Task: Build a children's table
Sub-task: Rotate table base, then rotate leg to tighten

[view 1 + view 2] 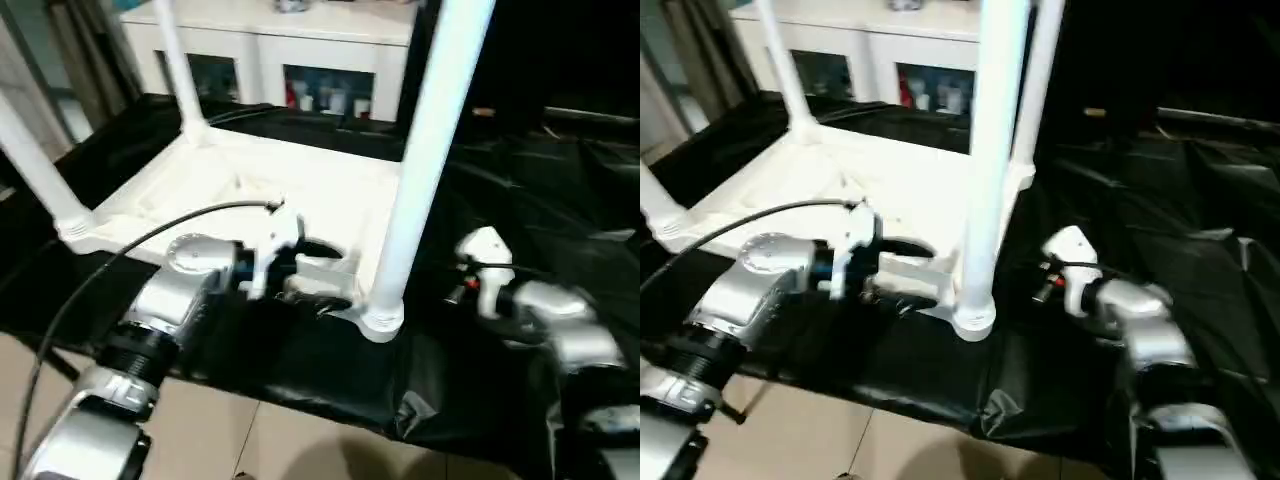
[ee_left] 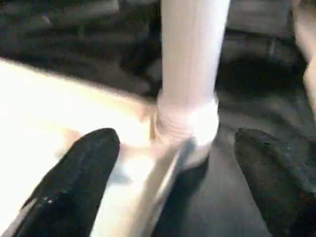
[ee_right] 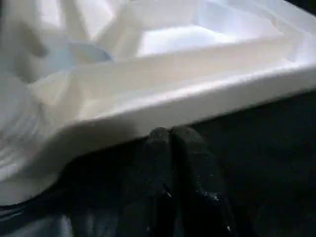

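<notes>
desk [image 1: 520,200]: black sheet over it | tabletop [image 1: 250,180]: upside down on desk, underside up | legs: upright in its corner sockets, nearest leg [image 1: 425,150] at the front corner | my left tool [image 2: 173,168]: fingers wide apart either side of tabletop's edge, by that leg's base | my right tool [image 3: 170,140]: fingers together, just beside tabletop's edge
</notes>
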### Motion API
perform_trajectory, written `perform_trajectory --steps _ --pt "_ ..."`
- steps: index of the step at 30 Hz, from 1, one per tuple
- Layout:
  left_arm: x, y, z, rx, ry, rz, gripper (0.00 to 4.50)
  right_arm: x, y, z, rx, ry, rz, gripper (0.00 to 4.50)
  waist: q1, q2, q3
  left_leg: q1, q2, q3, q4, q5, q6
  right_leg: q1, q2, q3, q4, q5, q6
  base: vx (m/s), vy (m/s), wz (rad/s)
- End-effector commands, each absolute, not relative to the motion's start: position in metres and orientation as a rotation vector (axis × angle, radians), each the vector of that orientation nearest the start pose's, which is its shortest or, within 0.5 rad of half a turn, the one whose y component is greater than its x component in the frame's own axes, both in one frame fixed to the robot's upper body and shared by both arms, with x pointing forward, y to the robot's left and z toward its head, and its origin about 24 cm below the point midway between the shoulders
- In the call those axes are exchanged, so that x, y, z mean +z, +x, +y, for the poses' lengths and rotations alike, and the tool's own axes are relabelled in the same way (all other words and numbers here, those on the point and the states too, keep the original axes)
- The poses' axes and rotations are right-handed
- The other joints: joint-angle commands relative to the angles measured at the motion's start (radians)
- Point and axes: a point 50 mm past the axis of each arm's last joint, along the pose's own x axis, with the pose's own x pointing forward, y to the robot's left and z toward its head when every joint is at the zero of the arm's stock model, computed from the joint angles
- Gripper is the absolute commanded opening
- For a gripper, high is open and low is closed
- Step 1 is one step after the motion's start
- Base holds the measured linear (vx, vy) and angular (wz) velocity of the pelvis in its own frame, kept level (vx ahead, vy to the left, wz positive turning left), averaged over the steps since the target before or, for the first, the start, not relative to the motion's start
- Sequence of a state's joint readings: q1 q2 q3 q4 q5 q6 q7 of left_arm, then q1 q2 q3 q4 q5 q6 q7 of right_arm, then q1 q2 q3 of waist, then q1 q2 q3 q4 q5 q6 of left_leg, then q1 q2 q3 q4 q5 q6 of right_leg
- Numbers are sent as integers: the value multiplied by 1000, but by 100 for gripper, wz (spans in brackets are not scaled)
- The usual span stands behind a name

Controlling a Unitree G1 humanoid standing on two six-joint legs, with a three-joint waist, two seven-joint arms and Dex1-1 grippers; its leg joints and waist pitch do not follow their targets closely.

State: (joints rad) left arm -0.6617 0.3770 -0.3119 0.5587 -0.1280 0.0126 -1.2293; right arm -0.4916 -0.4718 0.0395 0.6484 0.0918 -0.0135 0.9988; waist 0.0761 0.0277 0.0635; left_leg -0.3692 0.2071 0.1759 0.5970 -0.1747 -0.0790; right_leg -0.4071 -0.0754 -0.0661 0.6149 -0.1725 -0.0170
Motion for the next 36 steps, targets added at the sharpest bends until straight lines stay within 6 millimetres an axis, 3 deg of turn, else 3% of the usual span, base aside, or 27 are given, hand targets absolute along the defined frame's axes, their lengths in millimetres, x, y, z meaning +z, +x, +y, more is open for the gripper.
perform_trajectory --steps 1,4,5,9,10,13,14,15,16,19,21,25,26,27,31,36 --pt "87 331 120 -1405 507 236 393 60 312 -212 971 -297 314 20 4 -7 -74 12 15 0 -65 -260 57 57 -51 37 -85 -301 -192 0 0 0" --pt "86 335 121 -1393 554 244 380 66 305 -212 1045 -325 342 20 19 -10 -77 9 16 -1 -64 -216 63 59 -53 37 -81 -260 -193 0 0 0" --pt "86 336 121 -1395 558 247 356 67 304 -212 1063 -335 350 20 19 -11 -77 6 16 -1 -63 -210 65 59 -53 37 -79 -248 -201 0 0 0" --pt "83 339 118 -1418 607 265 333 71 298 -211 1118 -370 384 20 21 -12 -77 6 14 0 -61 -205 70 59 -53 36 -81 -245 -203 0 0 0" --pt "82 339 117 -1427 611 271 306 71 297 -211 1123 -372 390 20 22 -12 -79 6 15 -1 -61 -201 70 60 -56 37 -80 -241 -203 0 0 0" --pt "79 340 117 -1450 635 285 300 73 294 -210 1135 -374 405 20 21 -11 -78 4 14 0 -61 -201 70 60 -55 36 -82 -243 -206 0 0 0" --pt "78 341 116 -1456 645 291 277 73 293 -209 1140 -370 411 20 22 -5 -79 6 16 -2 -61 -203 67 60 -57 37 -81 -236 -207 0 0 0" --pt "78 341 116 -1456 646 291 277 73 292 -209 1140 -370 412 20 23 -8 -77 5 14 0 -61 -203 70 60 -54 36 -85 -240 -202 0 0 0" --pt "76 342 116 -1468 664 305 256 75 289 -208 1156 -361 423 20 23 -5 -78 7 15 -2 -63 -212 67 61 -54 36 -85 -240 -204 0 0 0" --pt "75 345 115 -1463 691 317 250 79 283 -210 1174 -353 431 20 26 -4 -78 7 14 -2 -62 -221 67 62 -53 36 -87 -232 -204 0 0 0" --pt "76 347 114 -1460 689 320 219 82 279 -213 1188 -353 439 20 31 5 -80 9 16 -5 -61 -220 63 64 -56 36 -82 -213 -212 0 0 0" --pt "76 349 112 -1460 670 318 191 84 274 -217 1195 -331 461 20 34 0 -80 8 14 -3 -60 -216 67 66 -55 35 -85 -212 -219 0 0 0" --pt "76 350 111 -1461 661 322 171 87 271 -220 1199 -304 491 20 33 5 -79 8 12 -3 -59 -222 68 66 -52 34 -89 -218 -219 0 0 0" --pt "75 350 111 -1462 659 324 166 88 269 -221 1201 -293 505 47 36 4 -79 10 13 -3 -59 -224 68 67 -53 34 -89 -219 -220 0 0 0" --pt "74 350 110 -1466 646 336 133 91 266 -223 1207 -269 526 59 37 4 -79 6 11 -4 -58 -210 72 68 -55 33 -90 -251 -205 0 0 0" --pt "70 351 111 -1452 622 351 85 95 264 -225 1206 -255 538 112 41 4 -79 8 12 -4 -58 -210 70 64 -55 31 -96 -299 -185 0 0 0"
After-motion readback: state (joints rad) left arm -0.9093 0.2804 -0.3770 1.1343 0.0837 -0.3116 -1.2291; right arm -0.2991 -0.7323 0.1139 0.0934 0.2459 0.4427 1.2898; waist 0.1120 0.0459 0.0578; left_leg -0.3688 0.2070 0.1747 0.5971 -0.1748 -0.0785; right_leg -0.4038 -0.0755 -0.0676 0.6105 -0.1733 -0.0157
